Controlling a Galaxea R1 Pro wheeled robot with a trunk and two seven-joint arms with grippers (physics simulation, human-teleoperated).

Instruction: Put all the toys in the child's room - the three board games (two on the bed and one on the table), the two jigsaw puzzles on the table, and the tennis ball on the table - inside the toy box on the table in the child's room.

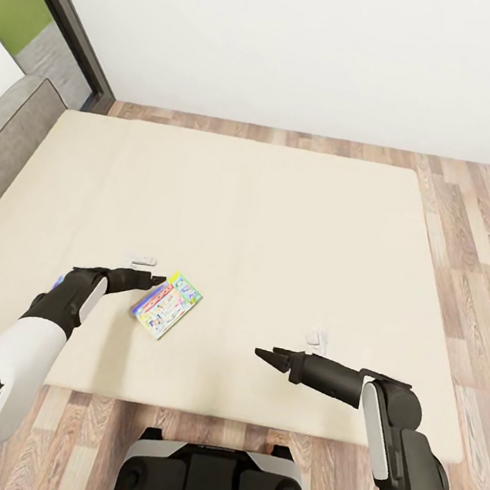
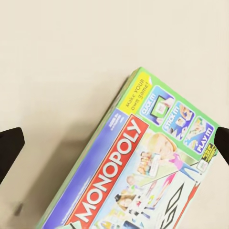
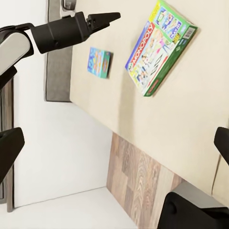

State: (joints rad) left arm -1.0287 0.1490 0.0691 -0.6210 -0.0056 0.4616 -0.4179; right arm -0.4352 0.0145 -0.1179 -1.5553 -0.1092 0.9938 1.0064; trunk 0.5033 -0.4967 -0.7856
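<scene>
Both board games lie flat on the bed [image 1: 282, 203], ungrasped: the Monopoly box [image 1: 166, 304] just beside the left claw [image 1: 156, 279], the smaller blue box [image 3: 99, 62] near the left arm. The left claw's tips stand spread over the Monopoly box; the right claw [image 1: 264, 355] hangs spread and empty over bare mattress. Judged from this, bed collection has not begun; the toy box step remains.

A bedroom: beige bed [image 1: 228, 196], wood-plank floor [image 1: 473, 230].

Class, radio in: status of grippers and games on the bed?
Left gripper open, over Monopoly box. Right gripper open, empty. Second game lies beside it on bed. Nothing in the way.
</scene>
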